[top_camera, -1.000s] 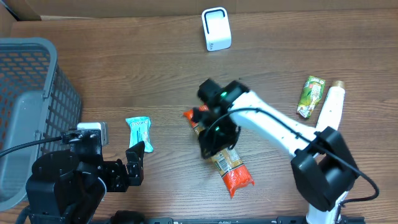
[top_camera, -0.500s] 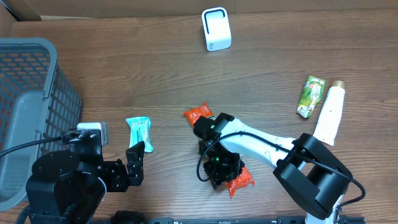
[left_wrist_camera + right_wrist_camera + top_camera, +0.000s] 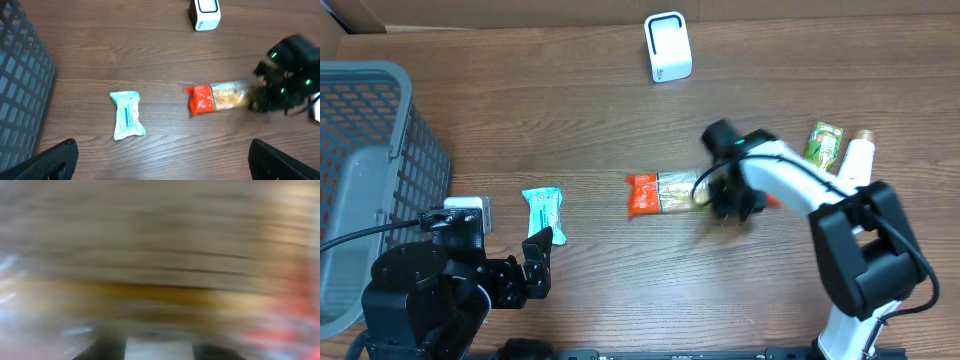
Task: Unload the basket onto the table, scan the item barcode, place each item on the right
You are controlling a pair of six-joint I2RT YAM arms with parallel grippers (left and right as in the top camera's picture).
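Two end effectors: left end effector (image 3: 161,150) spread wide above the desk (image 3: 150,60), holding nothing; right end effector (image 3: 728,197) clamped on the snack packet (image 3: 658,193) near its right end.
Item position: snack packet at mid-desk, lying left to right, red end pointing left.
Scanner (image 3: 667,46): upright at the far edge, well apart from the snack packet.
Teal packet (image 3: 542,212): near the left end effector.
Basket (image 3: 360,100): at the left edge.
Green sachet (image 3: 820,152), white tube (image 3: 855,165): side by side at the right.
Right wrist view: blurred.

A dark wood-grain table (image 3: 550,110) runs back to a brown cardboard wall (image 3: 500,12).
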